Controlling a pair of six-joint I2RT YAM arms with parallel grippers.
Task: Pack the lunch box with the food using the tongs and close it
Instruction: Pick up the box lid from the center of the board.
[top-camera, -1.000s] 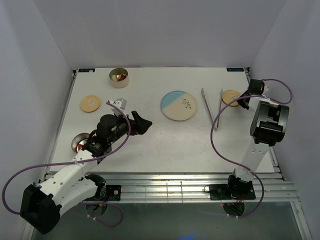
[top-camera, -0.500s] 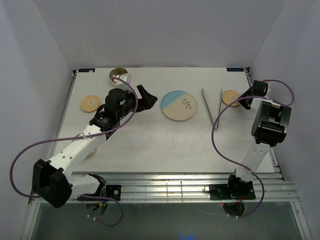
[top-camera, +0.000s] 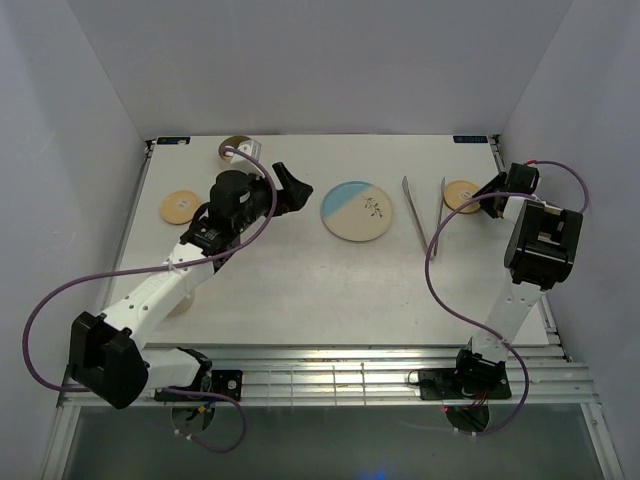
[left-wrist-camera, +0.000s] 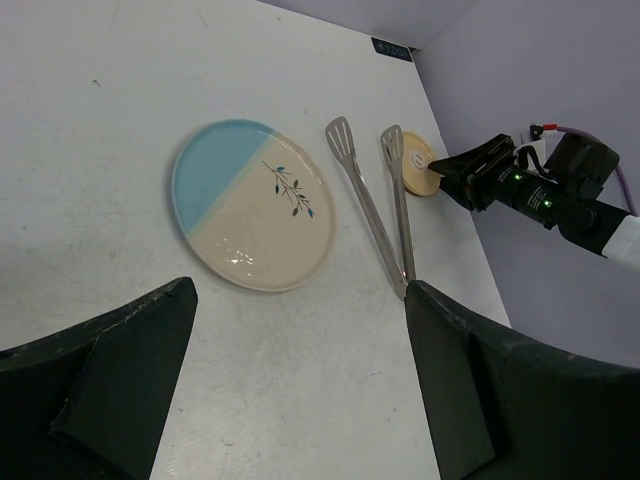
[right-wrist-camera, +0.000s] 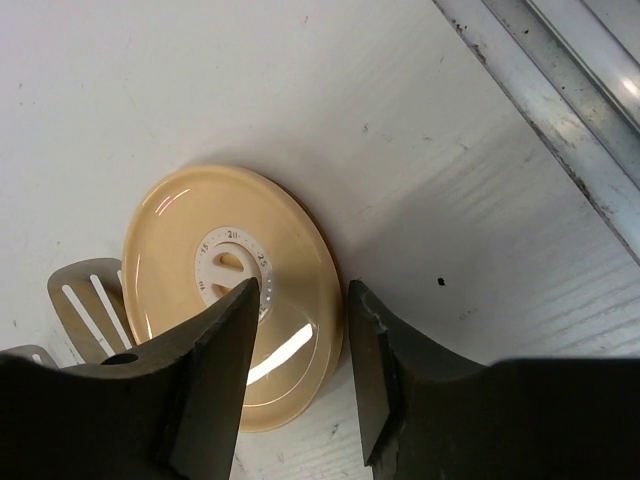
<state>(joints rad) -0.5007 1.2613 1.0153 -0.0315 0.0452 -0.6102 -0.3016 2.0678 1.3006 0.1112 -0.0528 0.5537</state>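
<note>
The lunch-box lid (right-wrist-camera: 215, 235) lies flat on the table (top-camera: 330, 290), directly under your right gripper (right-wrist-camera: 303, 300). Its jaws stand apart. One finger sits over the lid's face, the other over bare table just beside the rim, and the rim shows in the gap between them. The wrist view does not let me say for sure whether either finger touches the wood, but nothing is clamped. On that gripper's left-finger side lie the tongs (left-wrist-camera: 371, 212), flat on the table. One slotted tip is just beside the lid, and the two arms close in a narrow V to a joint at the end nearer the arm bases. Your left gripper (left-wrist-camera: 300, 290) is held above the table with its jaws wide apart and nothing between them. The cream-and-light-blue plate (left-wrist-camera: 255, 220) lies straight ahead of it, and the tongs are ahead toward its right finger. The lid and your right gripper are beyond the tongs. Behind the left gripper on its left side, one steel tin (top-camera: 234, 146) stands at the far edge of the table, half hidden by that arm's wrist. A second wooden lid (top-camera: 180, 207) lies farther back along the arm on the same side, apart from the tin.
</note>
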